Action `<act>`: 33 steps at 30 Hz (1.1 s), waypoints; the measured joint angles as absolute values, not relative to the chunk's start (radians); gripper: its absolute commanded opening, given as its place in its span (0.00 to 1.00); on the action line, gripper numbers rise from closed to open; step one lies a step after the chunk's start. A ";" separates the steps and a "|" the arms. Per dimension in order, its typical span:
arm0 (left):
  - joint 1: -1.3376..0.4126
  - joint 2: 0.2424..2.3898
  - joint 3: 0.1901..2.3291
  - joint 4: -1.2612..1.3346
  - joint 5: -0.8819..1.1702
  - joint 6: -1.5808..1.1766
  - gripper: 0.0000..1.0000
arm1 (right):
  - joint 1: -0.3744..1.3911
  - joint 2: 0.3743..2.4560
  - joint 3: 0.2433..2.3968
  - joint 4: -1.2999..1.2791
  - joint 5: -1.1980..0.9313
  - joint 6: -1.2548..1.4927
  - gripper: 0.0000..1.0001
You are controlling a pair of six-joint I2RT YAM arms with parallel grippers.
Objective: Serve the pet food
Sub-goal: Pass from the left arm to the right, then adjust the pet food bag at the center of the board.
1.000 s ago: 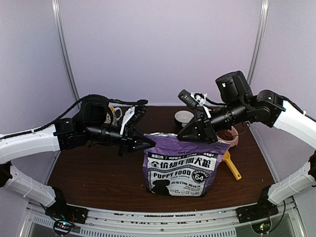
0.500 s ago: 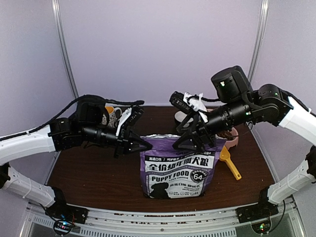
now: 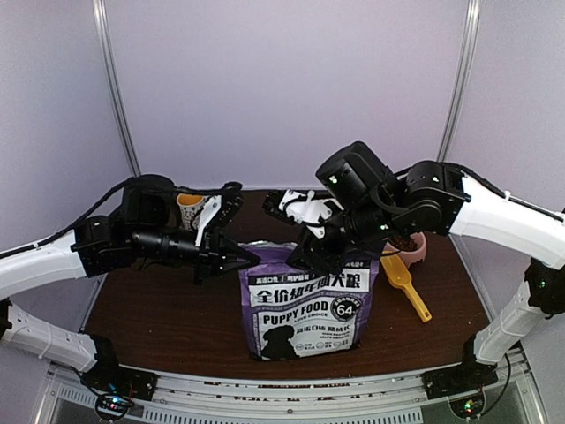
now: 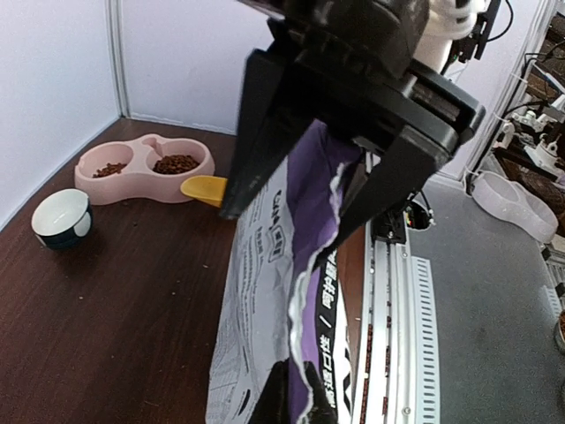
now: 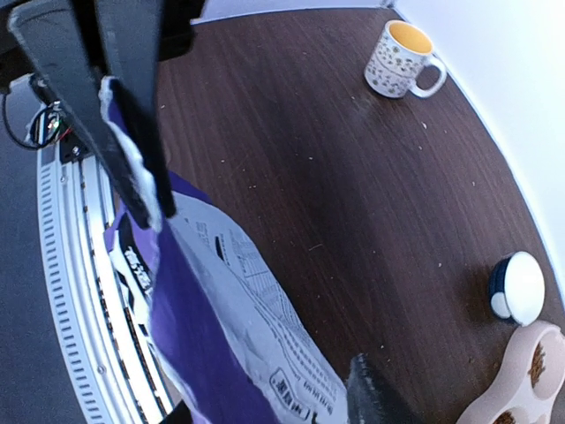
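The purple "PUPPY FOOD" bag [image 3: 305,305] stands upright near the table's front. My left gripper [image 3: 244,259] is shut on the bag's top left corner; in the left wrist view its fingers pinch the torn top edge [image 4: 296,389]. My right gripper [image 3: 316,254] is open, its fingers astride the bag's top edge [image 4: 309,177] with the bag [image 5: 229,327] between them and a gap on each side. Pet food [image 4: 177,163] lies in both cups of the pink double bowl [image 4: 146,181] at the back right. The bag's contents are hidden.
A yellow scoop [image 3: 404,283] lies beside the pink bowl [image 3: 417,252], right of the bag. A patterned mug [image 5: 402,57] stands at the back left. A small dark bowl with a white inside [image 4: 62,216] sits at the back. The metal rail [image 4: 397,318] runs along the table's front edge.
The right gripper let go of the bag's top right corner, opened and slid left along the top edge. The left gripper, still shut, drew the bag a little to the left.
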State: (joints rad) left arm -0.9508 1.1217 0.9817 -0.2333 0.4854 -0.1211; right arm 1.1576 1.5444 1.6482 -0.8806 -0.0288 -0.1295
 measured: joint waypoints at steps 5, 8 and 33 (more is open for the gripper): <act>-0.951 1.079 0.948 -0.216 0.430 -0.121 0.13 | 1.161 1.506 1.576 -0.833 0.003 -0.115 0.00; -0.950 1.075 0.942 -0.196 0.433 -0.115 0.34 | 1.161 1.497 1.565 -0.831 0.004 -0.119 0.00; -1.034 1.171 0.735 0.059 0.232 -0.194 0.58 | 1.143 1.412 1.491 -0.818 -0.056 -0.100 0.00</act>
State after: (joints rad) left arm -1.0336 1.1713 0.7353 0.0593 0.2317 -0.1940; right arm 1.1427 1.4120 1.4910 -0.8181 -0.0563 -0.1001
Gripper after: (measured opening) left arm 0.621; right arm 0.002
